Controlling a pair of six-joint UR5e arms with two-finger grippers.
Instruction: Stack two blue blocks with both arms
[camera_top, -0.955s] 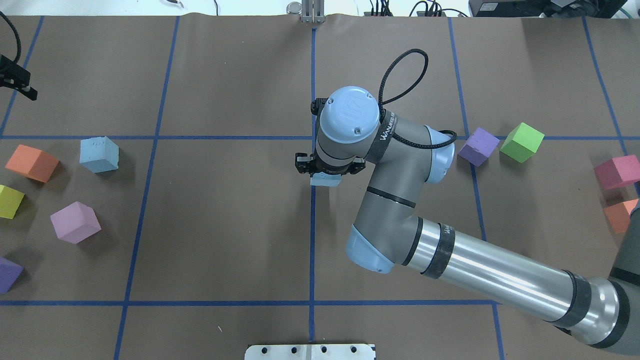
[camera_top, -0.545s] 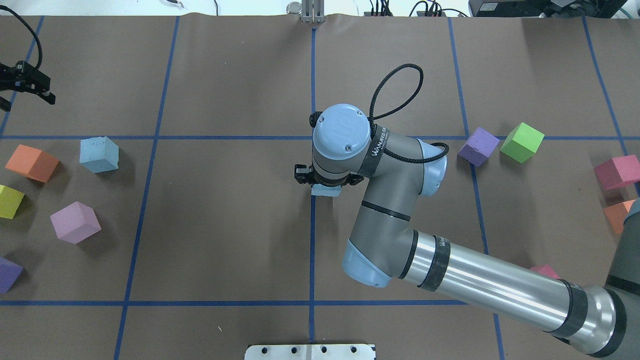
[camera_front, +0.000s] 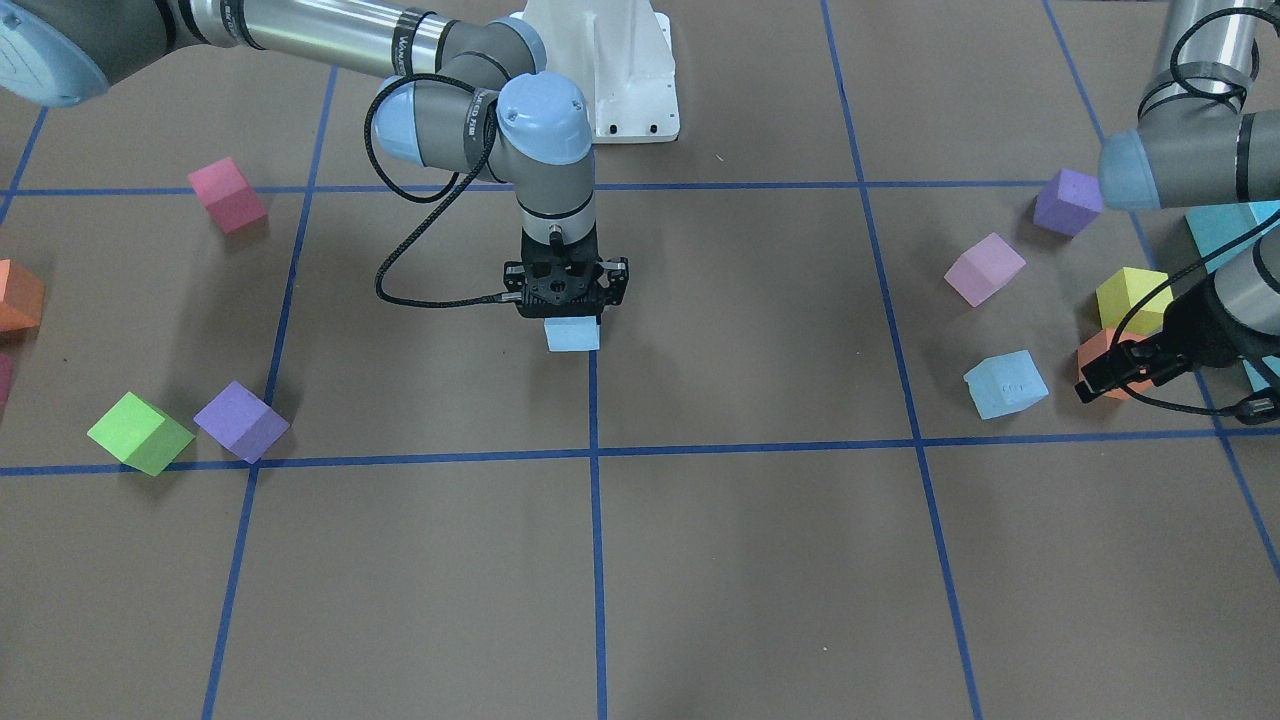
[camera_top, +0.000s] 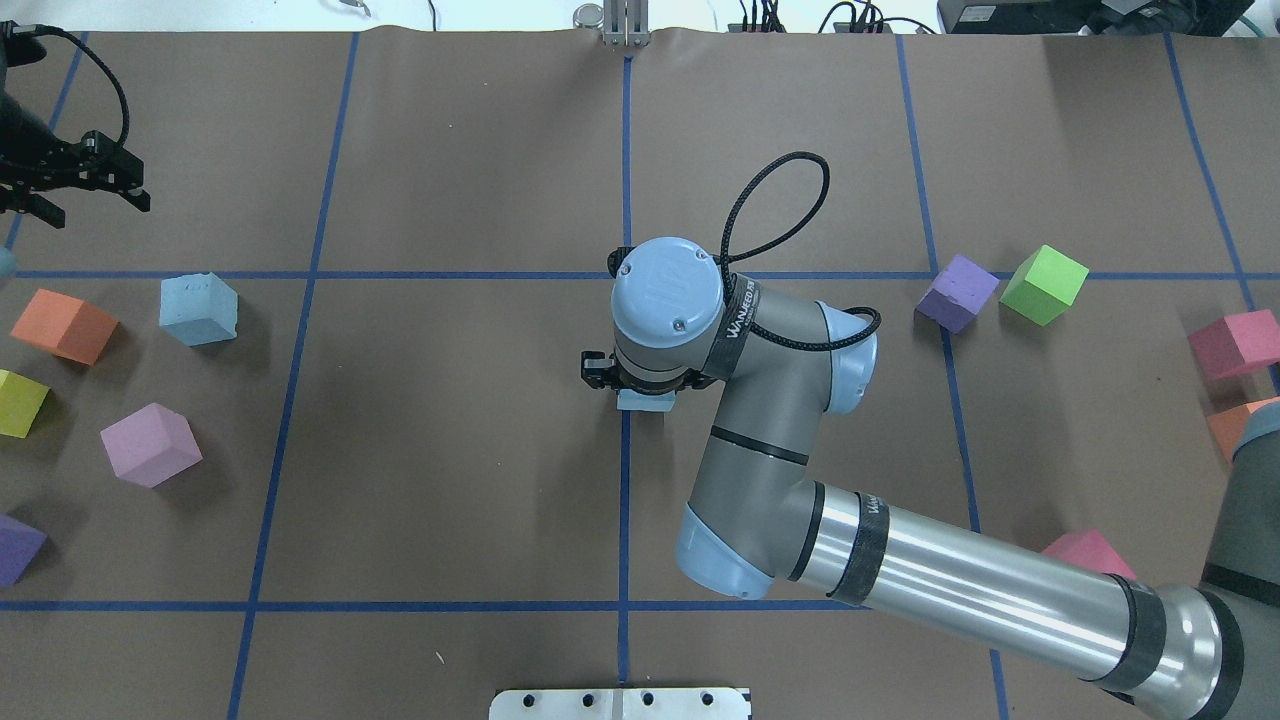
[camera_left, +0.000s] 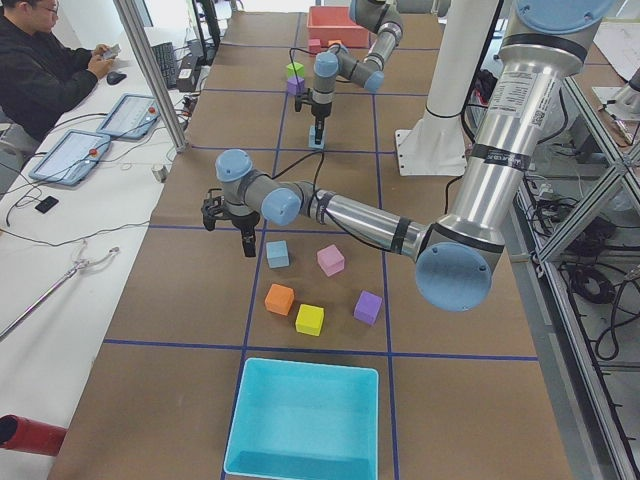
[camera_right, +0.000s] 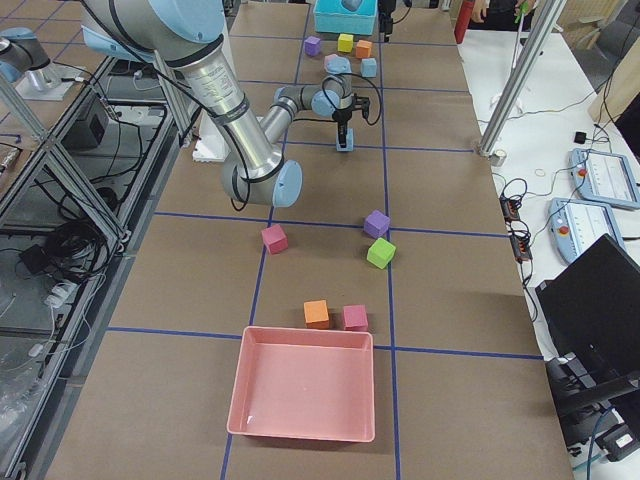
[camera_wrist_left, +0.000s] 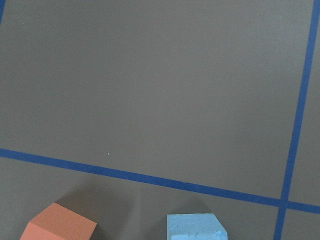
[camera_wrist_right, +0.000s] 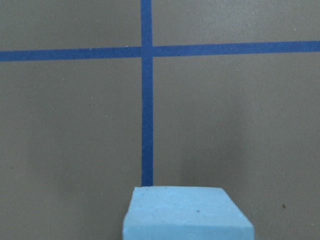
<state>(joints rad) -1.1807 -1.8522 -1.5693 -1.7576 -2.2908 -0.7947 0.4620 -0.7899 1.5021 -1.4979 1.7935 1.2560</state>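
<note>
My right gripper (camera_top: 640, 383) is shut on a pale blue block (camera_top: 643, 402) at the table's middle, on the centre blue line. It shows in the front view (camera_front: 566, 300) with the block (camera_front: 573, 335) under it, low over the table or on it. The block fills the bottom of the right wrist view (camera_wrist_right: 187, 212). The second blue block (camera_top: 198, 309) sits on the table at the left, and shows in the front view (camera_front: 1005, 384) and the left wrist view (camera_wrist_left: 196, 227). My left gripper (camera_top: 90, 200) is open and empty, beyond that block and a little to its left.
Left side: orange cube (camera_top: 63, 325), yellow cube (camera_top: 20, 402), lilac cube (camera_top: 150, 444), purple cube (camera_top: 15, 548). Right side: purple cube (camera_top: 958, 292), green cube (camera_top: 1044, 284), pink cubes (camera_top: 1235, 343). A teal bin (camera_left: 300, 420) and a pink bin (camera_right: 305, 385) stand at the table's ends.
My right arm has moved nearer to the robot's side and lower with the blue block in its grip. My left gripper has moved rightward into view, towards the second blue block.
</note>
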